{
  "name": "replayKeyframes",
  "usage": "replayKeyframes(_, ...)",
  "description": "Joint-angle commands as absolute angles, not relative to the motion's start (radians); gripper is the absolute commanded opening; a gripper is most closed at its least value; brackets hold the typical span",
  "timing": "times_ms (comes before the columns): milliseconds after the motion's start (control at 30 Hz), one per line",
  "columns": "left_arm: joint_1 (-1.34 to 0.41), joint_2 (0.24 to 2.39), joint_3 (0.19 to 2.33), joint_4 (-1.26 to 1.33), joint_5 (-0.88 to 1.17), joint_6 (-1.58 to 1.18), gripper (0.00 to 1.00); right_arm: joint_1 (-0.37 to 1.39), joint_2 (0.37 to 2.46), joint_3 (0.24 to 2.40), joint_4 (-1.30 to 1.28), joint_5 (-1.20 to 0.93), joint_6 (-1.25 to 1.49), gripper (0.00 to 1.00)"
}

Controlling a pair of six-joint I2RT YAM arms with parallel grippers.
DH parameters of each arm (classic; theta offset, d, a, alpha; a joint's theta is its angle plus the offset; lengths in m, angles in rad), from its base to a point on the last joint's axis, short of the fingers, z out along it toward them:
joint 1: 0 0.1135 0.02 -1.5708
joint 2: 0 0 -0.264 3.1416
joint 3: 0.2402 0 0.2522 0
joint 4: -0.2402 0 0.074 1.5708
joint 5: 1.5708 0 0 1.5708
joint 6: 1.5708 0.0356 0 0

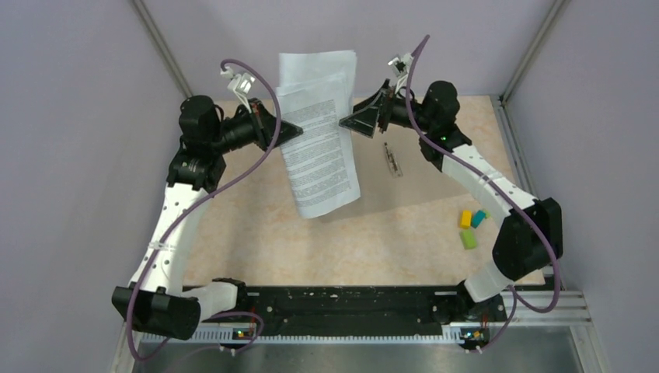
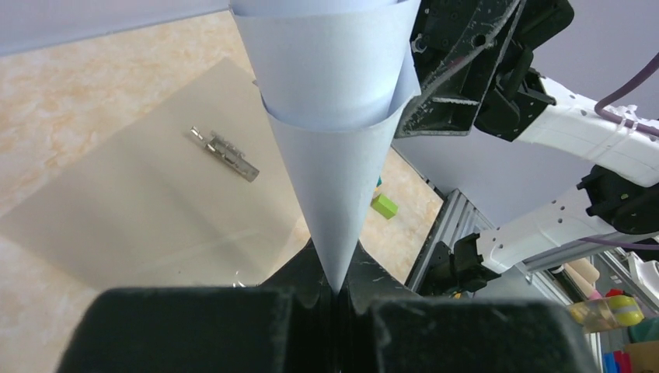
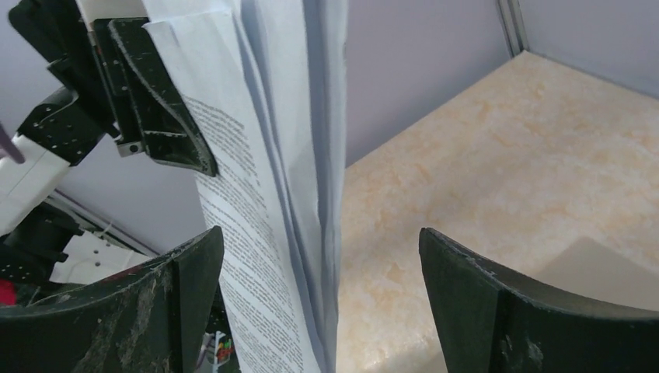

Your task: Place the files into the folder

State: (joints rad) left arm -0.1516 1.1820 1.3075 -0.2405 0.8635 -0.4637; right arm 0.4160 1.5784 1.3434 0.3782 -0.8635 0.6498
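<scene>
Lavender walls (image 1: 70,116), beige marbled tabletop (image 1: 350,241)

The beige marbled tabletop (image 1: 256,241) carries a flat brown folder (image 1: 416,183) a little right of its middle, with a metal clip (image 1: 392,159) lying on it. Close together near the right edge, off the folder, sit a yellow block (image 1: 465,219), a teal block (image 1: 479,218) and a green block (image 1: 468,238).
</scene>
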Motion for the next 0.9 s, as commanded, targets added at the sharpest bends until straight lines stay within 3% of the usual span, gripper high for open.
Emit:
replayKeyframes(0,-0.165,1.169,1.352,-0.149,0.897,-0.497,0.0,0.416,1.502,1.297,0.53,-0.928,0.696,0.94)
replayKeyframes(233,-0.186,1.181,1.342,-0.094,0.928,-0.542,0.0,0.43,1.434,1.22,0.652,-0.973,0.761,0.9)
replayKeyframes(633,-0.189,1.182,1.321,-0.111,0.913,-0.525,0.0,0.434,1.367,1.181,0.679,-0.973,0.809,0.48)
replayKeyframes(867,-0.198,1.184,1.301,-0.073,0.93,-0.55,0.0,0.486,1.379,1.214,0.494,-0.917,0.677,0.42)
